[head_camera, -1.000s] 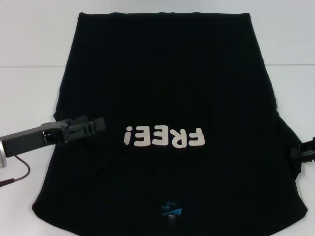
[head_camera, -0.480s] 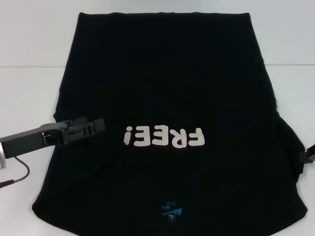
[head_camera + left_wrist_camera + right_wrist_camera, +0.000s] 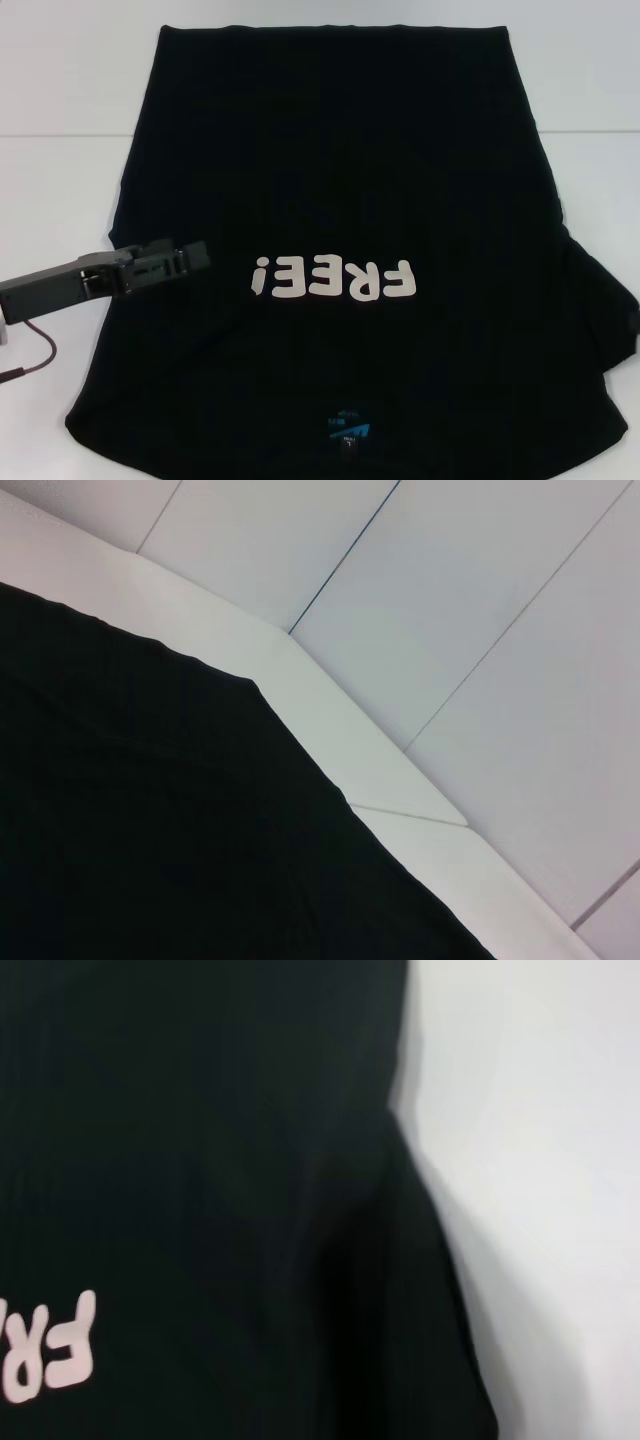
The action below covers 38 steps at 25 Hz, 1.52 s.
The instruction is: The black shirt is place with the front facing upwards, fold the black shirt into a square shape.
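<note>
Left gripper [image 3: 200, 252] hangs over the left side of the big black cloth T-shirt [image 3: 340, 180], just beside the off-white "FREE!" lettering [image 3: 333, 280], and honestly I cannot tell if its fingers are apart or together. That shirt lies flat, front up, on the white table [image 3: 60, 180], small blue neck label [image 3: 348, 428] at the near edge. Compared with a second ago, the right gripper has slid out of view past the shirt's right edge; the left one has barely shifted.

My head view cuts off the black shirt [image 3: 340, 180] at the collar end and right sleeve. The left gripper [image 3: 195, 255] blends into the cloth, so I cannot tell how its jaws stand. The neck label [image 3: 347, 430] print is too small to read.
</note>
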Motion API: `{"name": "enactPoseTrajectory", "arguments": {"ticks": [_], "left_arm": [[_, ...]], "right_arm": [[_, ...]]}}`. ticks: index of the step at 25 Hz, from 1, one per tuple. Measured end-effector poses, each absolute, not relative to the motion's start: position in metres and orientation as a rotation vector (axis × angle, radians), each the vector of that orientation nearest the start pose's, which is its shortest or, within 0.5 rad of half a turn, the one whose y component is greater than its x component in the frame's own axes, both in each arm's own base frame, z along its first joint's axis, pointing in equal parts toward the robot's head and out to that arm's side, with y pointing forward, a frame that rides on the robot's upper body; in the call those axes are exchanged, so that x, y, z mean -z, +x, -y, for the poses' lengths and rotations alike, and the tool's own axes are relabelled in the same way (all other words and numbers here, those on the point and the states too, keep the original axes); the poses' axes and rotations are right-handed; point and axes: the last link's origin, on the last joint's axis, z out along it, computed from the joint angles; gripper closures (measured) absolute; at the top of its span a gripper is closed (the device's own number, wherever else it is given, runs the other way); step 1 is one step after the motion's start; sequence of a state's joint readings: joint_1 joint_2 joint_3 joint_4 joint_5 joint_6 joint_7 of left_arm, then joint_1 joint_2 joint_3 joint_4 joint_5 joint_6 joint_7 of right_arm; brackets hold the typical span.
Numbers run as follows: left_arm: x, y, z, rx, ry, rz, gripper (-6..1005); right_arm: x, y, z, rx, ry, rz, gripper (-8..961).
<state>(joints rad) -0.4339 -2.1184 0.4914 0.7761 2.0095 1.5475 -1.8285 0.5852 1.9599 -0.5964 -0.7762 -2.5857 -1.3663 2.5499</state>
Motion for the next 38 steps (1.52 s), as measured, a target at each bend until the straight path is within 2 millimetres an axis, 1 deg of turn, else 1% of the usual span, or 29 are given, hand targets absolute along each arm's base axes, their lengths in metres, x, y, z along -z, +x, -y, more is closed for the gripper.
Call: {"name": "enactPoseTrajectory", "arguments": {"ticks": [7, 14, 18, 23, 27, 33, 36, 38], "left_arm": [[-0.035, -0.296, -0.317, 0.909, -2.306, 1.279, 139], [-0.043, -0.3, -0.311, 0.972, -2.27, 1.285, 139], [-0.05, -0.301, -0.308, 1.028, -2.24, 1.275, 139], [-0.057, -0.3, -0.306, 1.092, -2.209, 1.256, 139], [-0.06, -0.299, -0.306, 1.117, -2.201, 1.248, 139], [-0.062, -0.299, -0.303, 1.149, -2.189, 1.246, 139], [-0.063, -0.298, -0.303, 1.159, -2.184, 1.249, 138], [-0.064, -0.298, -0.303, 1.168, -2.178, 1.251, 138]], "right_arm": [[-0.093, 0.355, -0.353, -0.183, -1.839, -1.858, 910], [-0.117, 0.356, -0.349, -0.247, -1.794, -1.843, 898], [-0.126, 0.359, -0.347, -0.261, -1.77, -1.835, 892], [-0.131, 0.36, -0.348, -0.269, -1.761, -1.827, 884], [-0.134, 0.355, -0.351, -0.284, -1.773, -1.808, 877], [-0.144, 0.338, -0.355, -0.36, -1.826, -1.772, 867], [-0.142, 0.326, -0.355, -0.407, -1.883, -1.778, 862], [-0.134, 0.315, -0.358, -0.422, -1.943, -1.782, 859]]}}
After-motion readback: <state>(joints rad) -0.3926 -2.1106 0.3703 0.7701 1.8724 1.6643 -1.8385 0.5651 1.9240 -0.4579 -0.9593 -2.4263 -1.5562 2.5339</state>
